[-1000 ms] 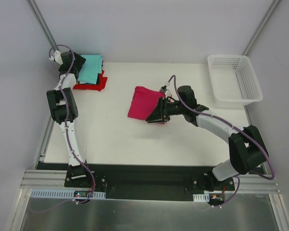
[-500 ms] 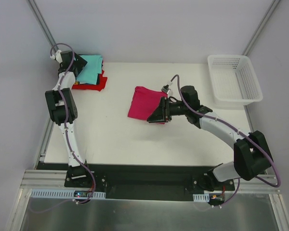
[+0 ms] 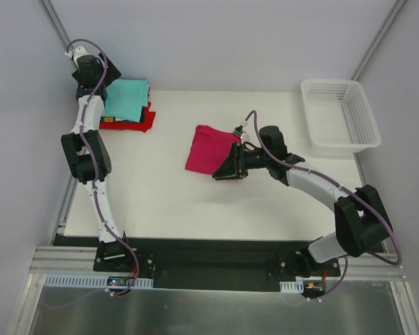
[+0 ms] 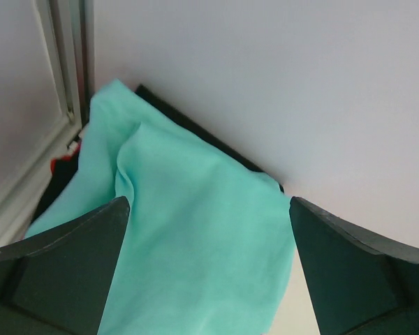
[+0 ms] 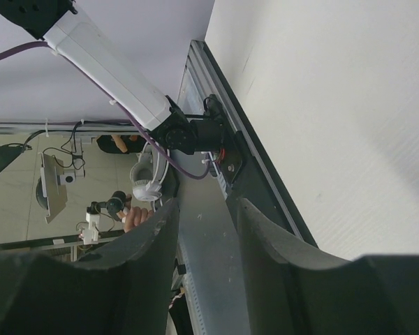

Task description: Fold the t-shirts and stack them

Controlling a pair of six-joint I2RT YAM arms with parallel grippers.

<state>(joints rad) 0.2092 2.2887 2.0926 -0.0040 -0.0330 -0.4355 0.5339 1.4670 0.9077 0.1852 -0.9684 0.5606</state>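
Observation:
A folded magenta-pink t-shirt (image 3: 208,148) lies flat at the table's middle. My right gripper (image 3: 227,169) is at its near right corner, tilted sideways. In the right wrist view the gripper (image 5: 206,209) has its jaws a little apart with no cloth between them. A folded teal t-shirt (image 3: 126,98) tops a stack over a red one (image 3: 145,121) at the far left corner. In the left wrist view the teal shirt (image 4: 188,230) covers a dark shirt (image 4: 195,127). My left gripper (image 3: 91,72) hangs above the stack's left side, and its wrist view shows it (image 4: 209,279) wide open and empty.
A white plastic mesh basket (image 3: 342,136) stands at the far right of the table. Grey walls close the back and sides. The right wrist view looks along the table's near edge toward the left arm's base (image 5: 195,132).
My left gripper has lifted and pulled back toward the far left corner, uncovering the teal shirt. My right gripper stays at the magenta shirt's corner, its elbow shifting slightly.

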